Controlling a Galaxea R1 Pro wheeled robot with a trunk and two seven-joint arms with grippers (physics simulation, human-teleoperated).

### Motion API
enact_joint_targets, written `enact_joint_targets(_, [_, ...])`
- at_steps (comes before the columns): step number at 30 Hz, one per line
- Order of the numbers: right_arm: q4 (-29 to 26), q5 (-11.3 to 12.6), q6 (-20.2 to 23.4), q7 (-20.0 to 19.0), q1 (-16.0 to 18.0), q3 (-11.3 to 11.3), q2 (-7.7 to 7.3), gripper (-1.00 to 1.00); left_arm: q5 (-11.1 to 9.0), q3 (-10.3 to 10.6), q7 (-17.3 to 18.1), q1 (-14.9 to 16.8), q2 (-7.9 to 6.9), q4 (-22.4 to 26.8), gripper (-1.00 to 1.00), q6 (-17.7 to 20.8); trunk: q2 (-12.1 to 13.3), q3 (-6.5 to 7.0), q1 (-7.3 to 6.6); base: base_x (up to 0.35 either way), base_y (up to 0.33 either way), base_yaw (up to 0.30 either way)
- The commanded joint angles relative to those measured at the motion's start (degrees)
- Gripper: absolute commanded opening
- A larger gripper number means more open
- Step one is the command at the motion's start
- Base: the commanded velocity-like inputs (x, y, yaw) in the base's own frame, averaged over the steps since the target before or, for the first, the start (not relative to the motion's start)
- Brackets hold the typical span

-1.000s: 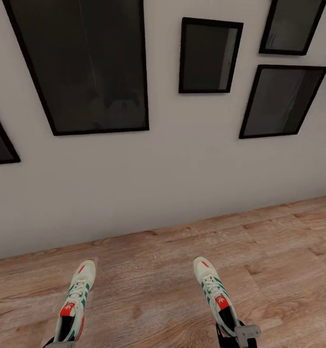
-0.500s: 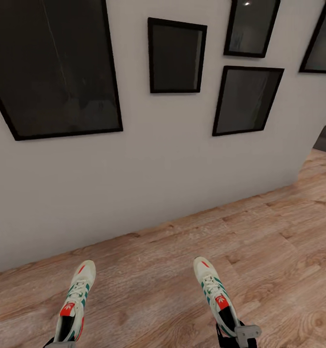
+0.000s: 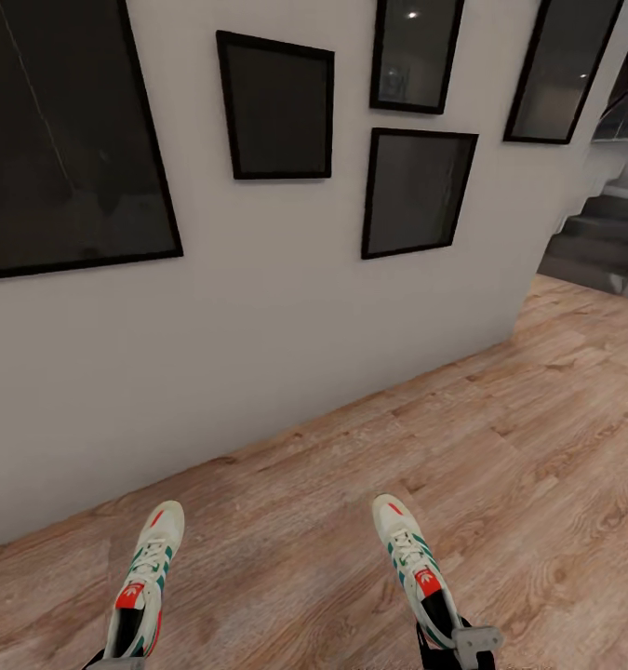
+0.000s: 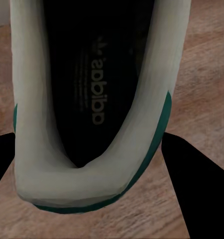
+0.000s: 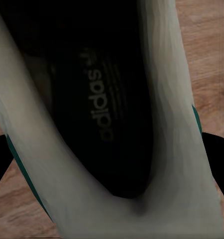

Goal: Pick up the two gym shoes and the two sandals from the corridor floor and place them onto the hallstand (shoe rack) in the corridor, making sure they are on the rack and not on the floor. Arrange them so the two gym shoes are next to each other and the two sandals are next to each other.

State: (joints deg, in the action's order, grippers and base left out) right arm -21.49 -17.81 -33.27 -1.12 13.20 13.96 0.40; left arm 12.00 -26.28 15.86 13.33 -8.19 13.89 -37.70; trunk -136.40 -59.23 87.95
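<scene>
Carrying one gym shoe per arm, you face a grey wall (image 3: 286, 307) hung with dark frames (image 3: 276, 107), corridor floor (image 3: 537, 447) below, stairs (image 3: 607, 237) far right.
Left gym shoe (image 3: 144, 582) hangs toe-forward over the planks, its heel clamped in your left gripper (image 4: 92, 184), black fingers (image 4: 196, 184) either side of the collar. Right gym shoe (image 3: 414, 568) likewise, held at the heel by your right gripper (image 5: 117, 194). Both insoles show printed logos.
</scene>
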Motion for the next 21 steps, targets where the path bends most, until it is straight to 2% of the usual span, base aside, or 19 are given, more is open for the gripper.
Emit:
enact_joint_targets(1, [0.0,-0.5,-0.2,-0.1,0.1,0.4,0.04,-1.00,0.4,-0.5,0.3,0.0,0.01,0.0,-1.00,-0.2,0.0,-0.05,-0.01,0.000,0.000,-0.283])
enact_joint_targets(21, [0.0,-0.5,-0.2,-0.1,0.1,0.4,0.04,-1.00,0.3,-0.5,0.3,0.0,0.01,0.0,-1.00,-0.2,0.0,-0.05,-0.01,0.000,0.000,-0.283])
